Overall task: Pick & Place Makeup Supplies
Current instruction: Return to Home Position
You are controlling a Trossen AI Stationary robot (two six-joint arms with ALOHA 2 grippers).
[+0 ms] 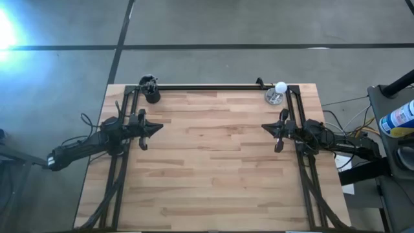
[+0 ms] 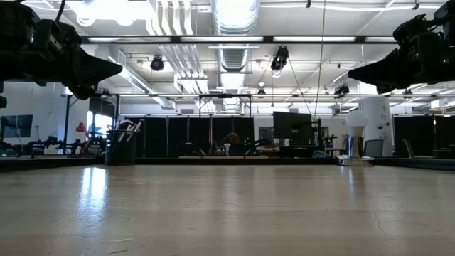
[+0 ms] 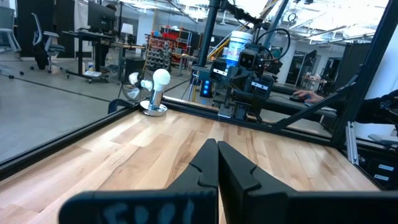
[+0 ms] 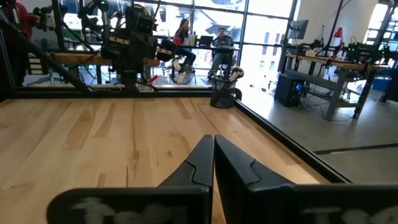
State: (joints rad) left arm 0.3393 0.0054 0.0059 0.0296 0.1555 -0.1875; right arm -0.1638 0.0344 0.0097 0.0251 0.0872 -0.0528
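Your table (image 1: 220, 168) is pale wood planking, smooth, with a satin sheen catching the ceiling lights (image 2: 213, 39). The rail (image 1: 207, 87) at its far edge looks like matt black metal. The ball (image 1: 281, 86) is smooth white, its base (image 1: 273, 98) shiny silver metal. The cup (image 1: 152, 96) is dull black. Left gripper (image 3: 217, 144) and right gripper (image 4: 213, 138): matt dark plastic, by the look. Floor (image 1: 259, 26): polished grey concrete.

Left end effector (image 1: 158, 128) and right end effector (image 1: 264, 128) hover closed.
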